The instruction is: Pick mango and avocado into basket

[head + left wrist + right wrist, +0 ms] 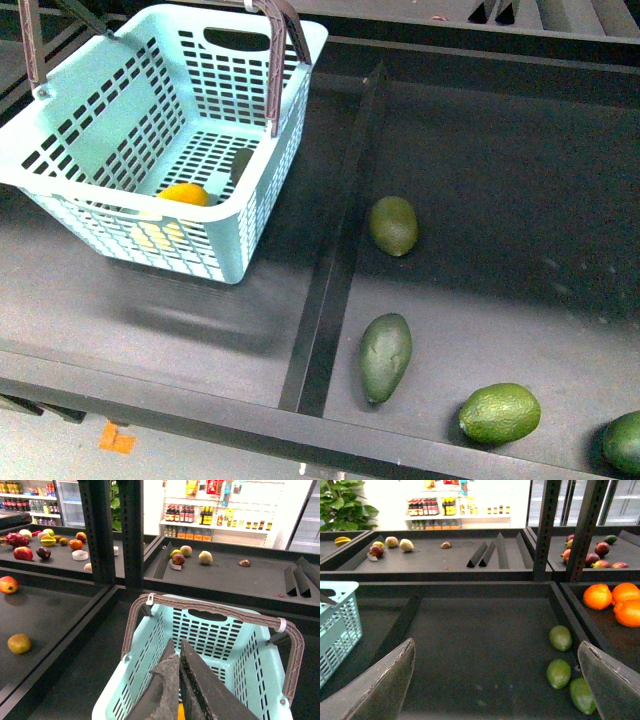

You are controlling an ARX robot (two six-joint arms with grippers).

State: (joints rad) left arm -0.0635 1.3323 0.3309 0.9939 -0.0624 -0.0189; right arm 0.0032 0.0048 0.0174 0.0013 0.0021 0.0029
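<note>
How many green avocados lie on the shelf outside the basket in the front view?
4: one right of the divider, a darker one nearer, one by the front edge, one cut off at right. Others may be hidden.
</note>
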